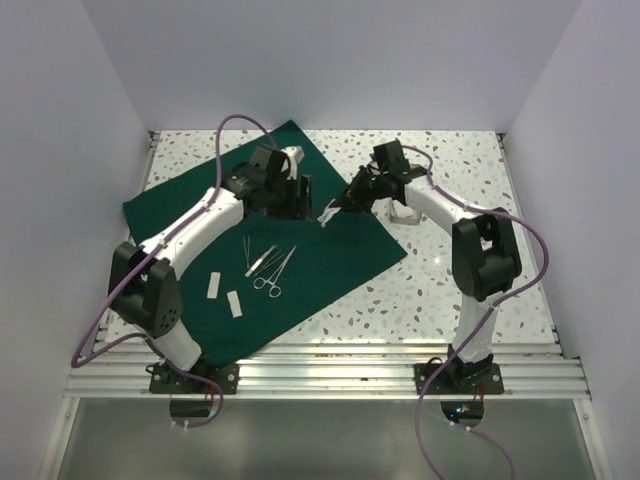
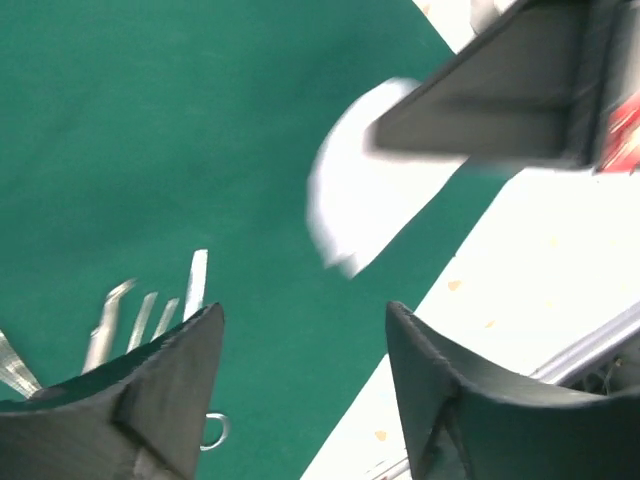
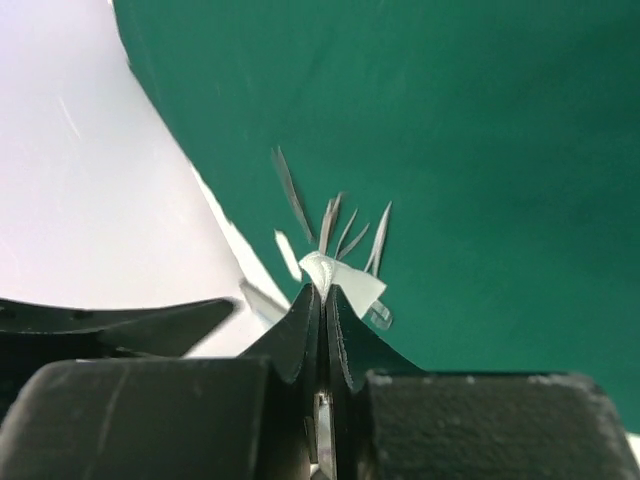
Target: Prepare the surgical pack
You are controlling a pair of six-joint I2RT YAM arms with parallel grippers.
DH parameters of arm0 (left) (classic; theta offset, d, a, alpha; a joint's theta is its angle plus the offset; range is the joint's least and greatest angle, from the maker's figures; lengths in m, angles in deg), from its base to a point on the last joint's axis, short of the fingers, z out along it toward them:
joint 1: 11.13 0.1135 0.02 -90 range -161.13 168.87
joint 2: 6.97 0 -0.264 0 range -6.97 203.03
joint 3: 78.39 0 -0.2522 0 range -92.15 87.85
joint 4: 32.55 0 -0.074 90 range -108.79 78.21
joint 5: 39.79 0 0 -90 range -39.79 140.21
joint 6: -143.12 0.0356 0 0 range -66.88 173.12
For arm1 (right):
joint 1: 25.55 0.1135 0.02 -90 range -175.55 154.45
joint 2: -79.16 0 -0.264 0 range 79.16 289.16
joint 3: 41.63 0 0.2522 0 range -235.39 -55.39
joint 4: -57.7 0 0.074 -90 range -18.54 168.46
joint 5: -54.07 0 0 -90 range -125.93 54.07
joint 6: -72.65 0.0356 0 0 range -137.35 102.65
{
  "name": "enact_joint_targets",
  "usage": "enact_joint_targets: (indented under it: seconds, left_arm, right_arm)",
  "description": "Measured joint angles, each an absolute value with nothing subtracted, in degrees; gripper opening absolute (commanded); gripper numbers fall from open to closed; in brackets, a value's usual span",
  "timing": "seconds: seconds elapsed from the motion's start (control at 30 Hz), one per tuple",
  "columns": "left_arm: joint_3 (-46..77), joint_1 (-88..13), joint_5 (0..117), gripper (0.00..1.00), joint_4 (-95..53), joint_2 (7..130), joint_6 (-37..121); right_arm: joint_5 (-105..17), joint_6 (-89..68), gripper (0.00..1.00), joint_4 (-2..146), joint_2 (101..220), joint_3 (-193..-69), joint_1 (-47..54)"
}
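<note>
Surgical pack (image 1: pixel 330 260) not bundled: green cloth (image 1: pixel 200 215) lies flat and open on the desk (image 1: pixel 470 150), one corner toward the arms, contents loose on it.

Right gripper (image 3: pixel 323 290) is clenched on a white pad (image 3: pixel 345 280), pinching it by one edge, in the air over the cloth's far right side. Left gripper (image 2: pixel 300 310) is released, fingers wide with nothing between them, just beside the pad.

Step in hand, my read: the right arm takes this pad to the tray off the cloth.
- It's an edge pinch and the pad hangs loose, so move slowly or it flaps.
- Back the left gripper off first. The two are near enough to clip each other.
- Lower until the pad lies in the tray, then release. Dropped from height, it will drift.
- Stay off the cloth so it doesn't wrinkle before folding.
- Stay clear of the steel instruments (image 1: pixel 265 265) mid-cloth.

Counts:
- cloth: one
- pads: three, one held and two lying pads (image 1: pixel 225 294) side by side on the cloth's near left
- instruments: about four, side by side, one with ring handles. Count not firm.
- tray: one silvery thing (image 1: pixel 404 213) under the right arm, off the cloth's edge. Mostly hidden, can't confirm.
</note>
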State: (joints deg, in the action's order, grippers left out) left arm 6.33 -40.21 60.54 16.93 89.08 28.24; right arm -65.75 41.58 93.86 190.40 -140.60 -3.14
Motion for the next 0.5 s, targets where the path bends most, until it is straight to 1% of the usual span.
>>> enact_joint_targets:
  seconds: [0.17, 0.3, 0.4, 0.5]
  left_arm:
    - [9.0, -36.3, 60.2, 0.71, 15.8, 85.6, 28.2]
    - [11.9, -35.9, 60.5, 0.71, 14.7, 84.9, 28.2]
    - [13.5, -35.8, 61.3, 0.7, 14.8, 85.0, 28.2]
    - [13.7, -35.7, 62.0, 0.7, 14.7, 85.1, 28.2]
  right_arm:
    - [-65.2, 38.2, 0.0, 91.7, 190.4, -139.5, -12.2]
    - [-62.8, 35.7, 0.0, 88.9, 190.1, -138.3, -19.4]
    - [-59.8, 34.8, 0.0, 85.9, 189.7, -136.2, -22.7]
    - [-56.7, 33.9, 0.0, 82.7, 189.6, -134.6, -23.8]
